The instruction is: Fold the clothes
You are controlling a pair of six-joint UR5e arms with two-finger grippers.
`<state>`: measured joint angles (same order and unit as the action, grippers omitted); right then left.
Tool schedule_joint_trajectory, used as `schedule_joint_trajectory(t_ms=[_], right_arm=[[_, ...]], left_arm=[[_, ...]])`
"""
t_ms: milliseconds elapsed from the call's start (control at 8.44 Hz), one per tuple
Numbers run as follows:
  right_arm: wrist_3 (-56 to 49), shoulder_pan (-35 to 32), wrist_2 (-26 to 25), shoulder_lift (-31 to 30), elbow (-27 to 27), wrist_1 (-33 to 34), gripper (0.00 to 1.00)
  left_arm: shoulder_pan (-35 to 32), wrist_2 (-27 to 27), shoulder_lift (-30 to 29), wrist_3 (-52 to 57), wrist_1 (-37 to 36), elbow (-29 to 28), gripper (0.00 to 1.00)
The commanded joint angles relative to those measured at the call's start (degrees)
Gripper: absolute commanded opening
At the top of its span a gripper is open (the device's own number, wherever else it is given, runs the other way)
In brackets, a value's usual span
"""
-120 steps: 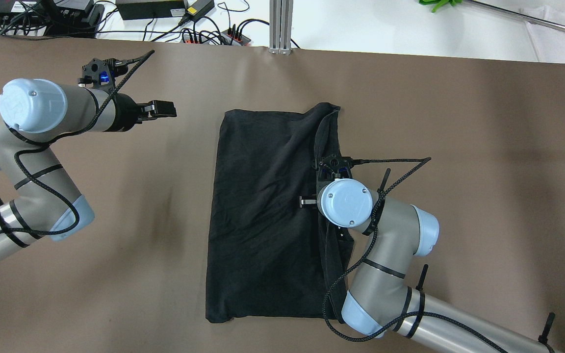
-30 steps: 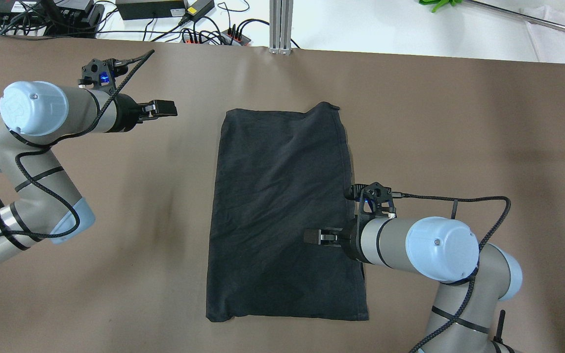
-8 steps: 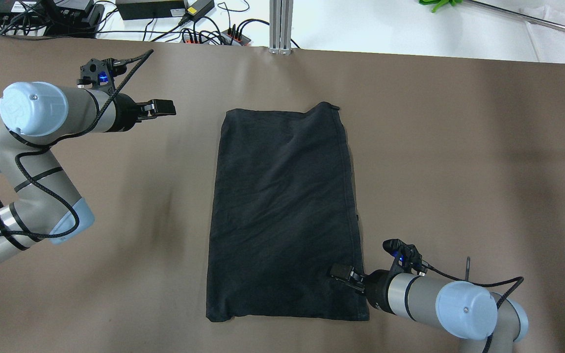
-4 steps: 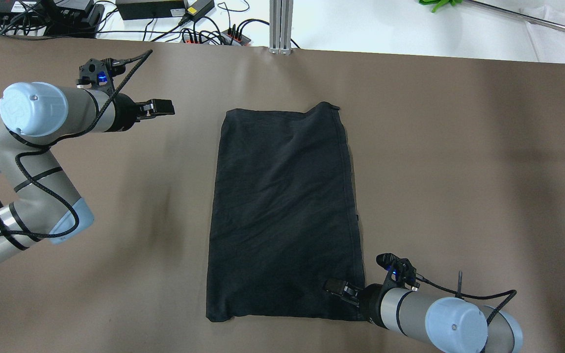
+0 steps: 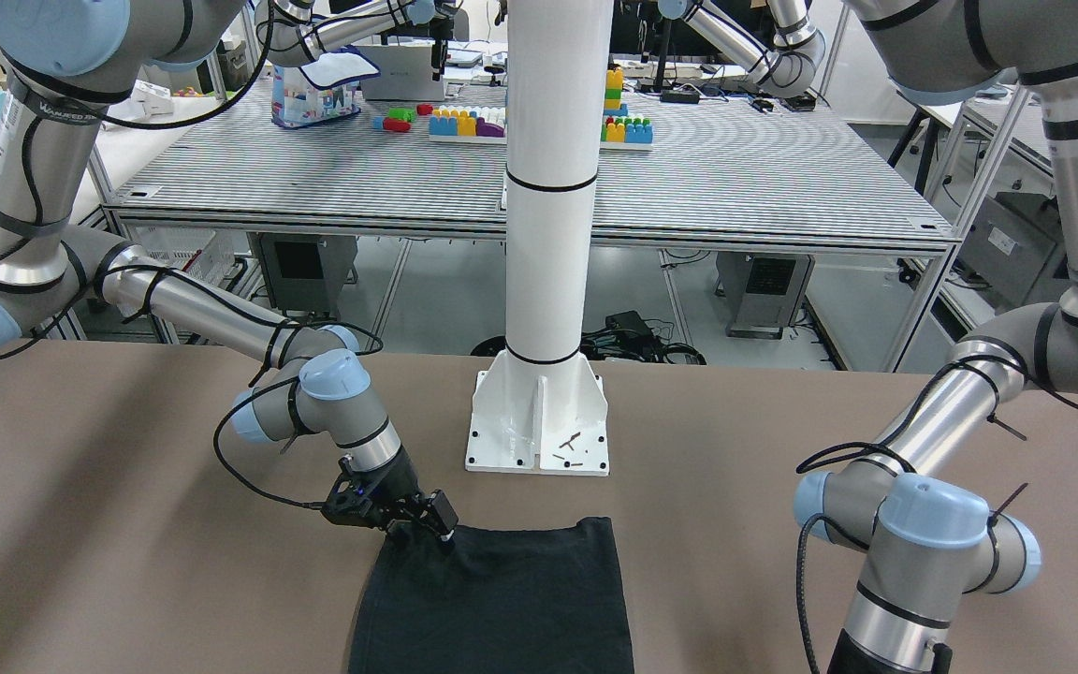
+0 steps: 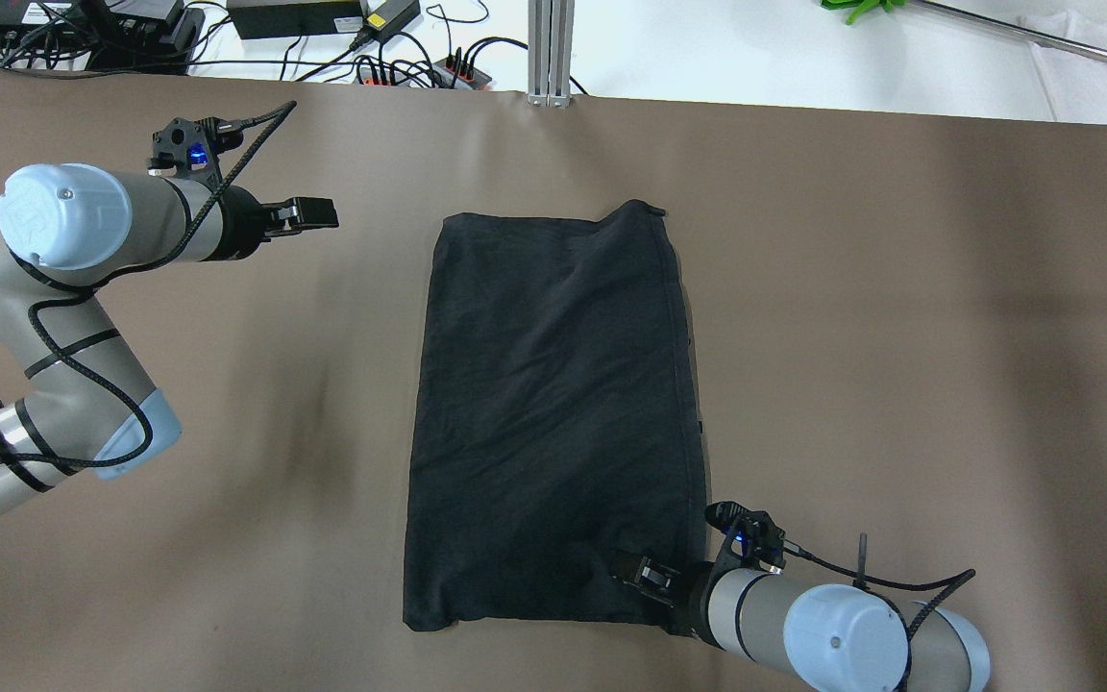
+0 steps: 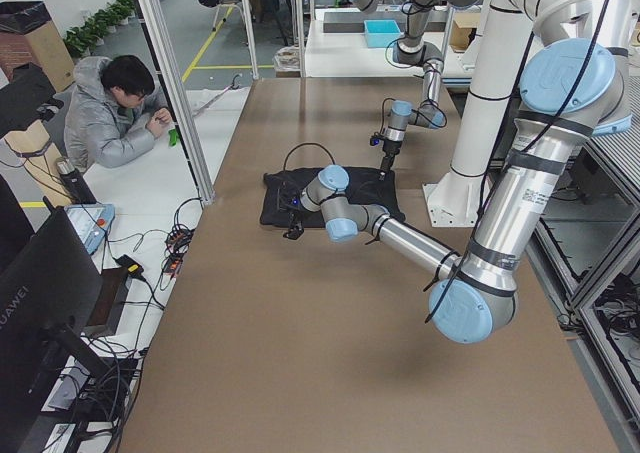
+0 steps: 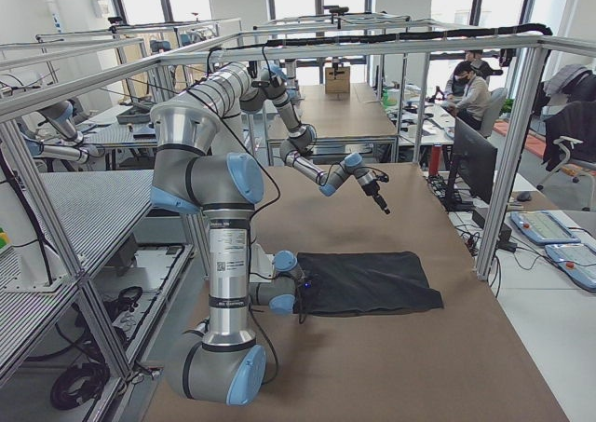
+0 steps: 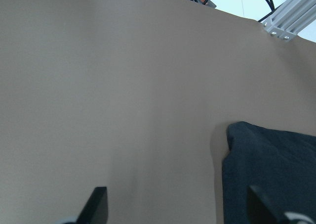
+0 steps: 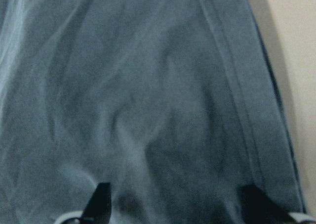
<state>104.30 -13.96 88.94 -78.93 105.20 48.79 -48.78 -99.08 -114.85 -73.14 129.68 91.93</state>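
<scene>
The clothes are one black garment [image 6: 553,413] lying flat as a tall rectangle on the brown table; it also shows in the front view [image 5: 502,599]. My right gripper [image 6: 632,569] is open and low over the garment's near right corner. Its wrist view shows both fingertips [image 10: 101,201] spread wide on the dark fabric [image 10: 148,85], beside a stitched hem. My left gripper [image 6: 320,213] is open and empty, above bare table left of the garment's far left corner. That corner [image 9: 271,169] shows in its wrist view. The front view shows the right gripper [image 5: 438,530] at the corner.
The white pole's base plate [image 5: 539,426] stands just behind the garment's near edge. Cables and power strips [image 6: 400,67] and an aluminium post [image 6: 551,48] lie past the table's far edge. A seated person [image 7: 125,103] is beyond that edge.
My right gripper has moved from over the garment's right side toward the robot, down to the near right corner. The left arm has barely moved. The garment's right side, rumpled before, now lies flat.
</scene>
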Motion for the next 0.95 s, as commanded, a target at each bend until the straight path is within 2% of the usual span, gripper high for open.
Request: schedule_joint_trajectory(t_ms=[0, 118, 237, 355, 474, 829], right_arm=[[0.1, 0.4, -0.1, 4.5, -0.4, 4.8, 0.83], [0.1, 0.4, -0.1, 4.7, -0.4, 4.8, 0.5], [0.1, 0.4, -0.1, 4.9, -0.4, 4.8, 0.21], [0.1, 0.4, -0.1, 5.4, -0.4, 4.8, 0.04], [0.0, 0.4, -0.1, 5.6, -0.5, 4.8, 0.0], [0.0, 0.3, -0.1, 5.6, -0.5, 4.8, 0.0]], left_arm=[[0.0, -0.1, 0.2, 0.1, 0.0, -0.1, 1.0], [0.0, -0.1, 0.3, 0.2, 0.0, -0.2, 1.0], [0.0, -0.1, 0.2, 0.2, 0.1, -0.4, 1.0], [0.1, -0.1, 0.2, 0.2, 0.1, -0.5, 1.0], [0.1, -0.1, 0.2, 0.2, 0.1, -0.5, 1.0], [0.0, -0.1, 0.2, 0.1, 0.3, -0.4, 1.0]])
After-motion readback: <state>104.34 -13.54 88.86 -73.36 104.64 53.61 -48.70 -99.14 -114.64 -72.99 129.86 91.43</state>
